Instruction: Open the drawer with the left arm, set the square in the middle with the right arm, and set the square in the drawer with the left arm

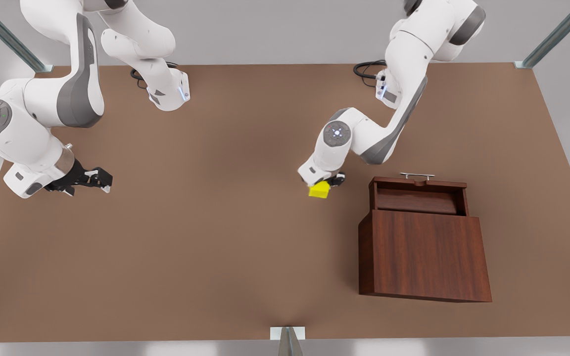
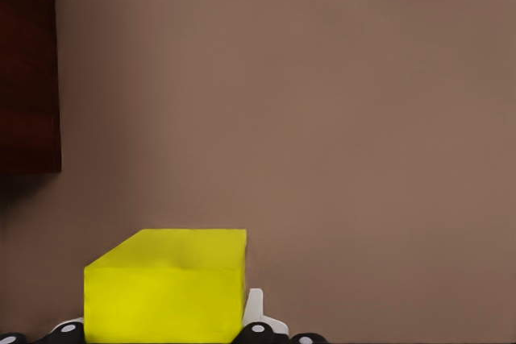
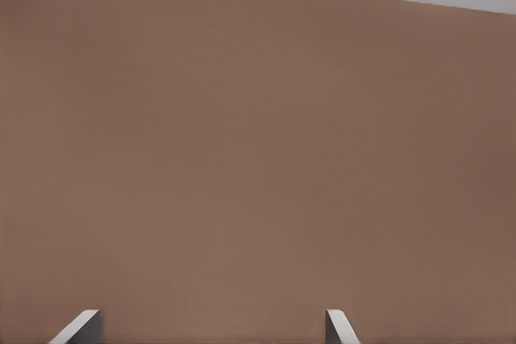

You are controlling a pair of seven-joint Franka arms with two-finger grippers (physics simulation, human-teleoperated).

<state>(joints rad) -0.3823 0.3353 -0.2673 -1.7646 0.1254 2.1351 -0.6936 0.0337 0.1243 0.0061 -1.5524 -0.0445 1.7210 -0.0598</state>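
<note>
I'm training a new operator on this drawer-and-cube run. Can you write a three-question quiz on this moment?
1. True or false: the drawer of the wooden cabinet is pulled open.
2. Which gripper is at the yellow cube?
A. left gripper
B. right gripper
C. neither
3. Fill in: the right gripper's fingers are spread ____ over bare tabletop.

Key:
1. True; its inside shows behind the silver bar handle.
2. A; the left wrist view shows the cube between its fingers.
3. open; that arm waits at the front view's left.

Glossy wood-grain drawer (image 1: 418, 198), matte tabletop (image 1: 206, 237), metal handle (image 1: 417, 175)
</note>
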